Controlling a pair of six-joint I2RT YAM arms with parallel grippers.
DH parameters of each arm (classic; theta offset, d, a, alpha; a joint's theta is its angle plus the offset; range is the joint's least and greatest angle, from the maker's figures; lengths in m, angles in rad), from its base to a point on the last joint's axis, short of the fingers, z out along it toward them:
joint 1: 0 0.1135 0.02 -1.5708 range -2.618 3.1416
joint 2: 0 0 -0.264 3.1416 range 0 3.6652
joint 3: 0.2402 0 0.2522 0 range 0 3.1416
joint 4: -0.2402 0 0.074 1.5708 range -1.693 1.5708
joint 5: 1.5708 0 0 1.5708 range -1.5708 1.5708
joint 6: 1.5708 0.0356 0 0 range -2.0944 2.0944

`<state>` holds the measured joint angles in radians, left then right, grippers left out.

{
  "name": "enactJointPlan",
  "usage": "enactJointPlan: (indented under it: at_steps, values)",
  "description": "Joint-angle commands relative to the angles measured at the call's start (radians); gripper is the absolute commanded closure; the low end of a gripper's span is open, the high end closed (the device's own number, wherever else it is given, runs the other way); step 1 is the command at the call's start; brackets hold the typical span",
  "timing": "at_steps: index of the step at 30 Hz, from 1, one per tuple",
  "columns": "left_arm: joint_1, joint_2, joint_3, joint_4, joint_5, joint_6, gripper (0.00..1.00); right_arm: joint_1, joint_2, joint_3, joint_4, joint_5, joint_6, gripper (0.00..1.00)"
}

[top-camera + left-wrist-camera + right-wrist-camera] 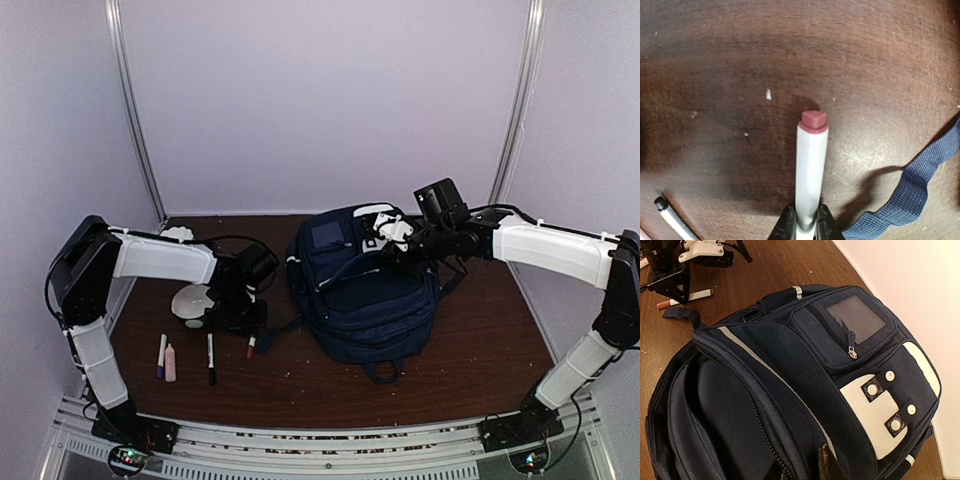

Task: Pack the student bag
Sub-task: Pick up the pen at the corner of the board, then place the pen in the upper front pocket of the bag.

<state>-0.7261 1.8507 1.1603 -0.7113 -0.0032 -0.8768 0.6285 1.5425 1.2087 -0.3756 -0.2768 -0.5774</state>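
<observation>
Two jobs go on together. The left jaws pinch the red-tipped pen [810, 165] on the surface [715, 75]; lift it straight up, gripped tight. The right jaws seem to nip the student bag [370, 300], mid-surface, by its open edge: hold it wide.

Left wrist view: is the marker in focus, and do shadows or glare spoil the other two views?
Left wrist: marker sharp at its red cap, blurring near the left pincer, with a soft shadow beside it. Right wrist: student bag crisp, white wall overexposed. Top external: even light, slightly soft overall.
</observation>
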Motion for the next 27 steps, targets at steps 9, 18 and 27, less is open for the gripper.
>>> enactJointPlan:
  at_steps: [9, 18, 27]
  values:
    - [0.000, -0.187, 0.122, -0.031, -0.119, 0.130, 0.95, 0.002, 0.005, 0.005, 0.018, -0.031, 0.019, 0.84]
    - [-0.112, -0.281, 0.172, 0.210, -0.054, 0.468, 0.98, 0.002, 0.022, 0.028, 0.013, -0.035, 0.048, 0.85]
    - [-0.322, -0.263, 0.198, 0.371, -0.059, 0.851, 0.96, -0.001, 0.046, 0.055, 0.005, -0.043, 0.091, 0.87]
